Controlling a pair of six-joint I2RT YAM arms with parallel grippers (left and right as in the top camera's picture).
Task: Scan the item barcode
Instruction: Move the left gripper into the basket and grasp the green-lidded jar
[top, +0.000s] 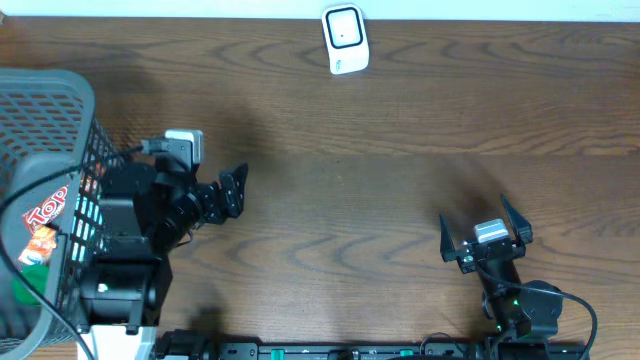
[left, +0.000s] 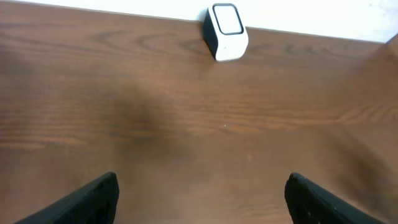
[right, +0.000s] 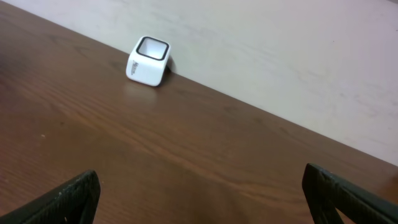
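Nothing scanned yet, folks. The packet (top: 45, 213), red with white lettering, lies down in the basket (top: 40, 90), behind the left gripper (top: 238, 192) and well apart from its tips, and no barcode shows on it from above. The scanner (top: 345, 40) waits far ahead of both sets of jaws, up against the back edge of the table (top: 400, 150). From the left wrist the scanner (left: 227, 31) is dead ahead, a touch right of the gap. From the right wrist the scanner (right: 149, 60) sits ahead and off to the left. The left gripper (left: 202, 205) has its jaws spread wide with nothing between them, only bare wood. The right gripper (top: 478, 215) is spread wide too and just as empty, and the right gripper (right: 199, 199) shows the same from its own camera. My read is that this is the very start: picking an item out, carrying it over, turning the barcode to the scanner window, all of that is left to do. Now the count: one scanner, one basket, two grippers. In the basket there's one red packet for sure, with bits of orange and green beside it that may be more items, though through the mesh I can't count them.
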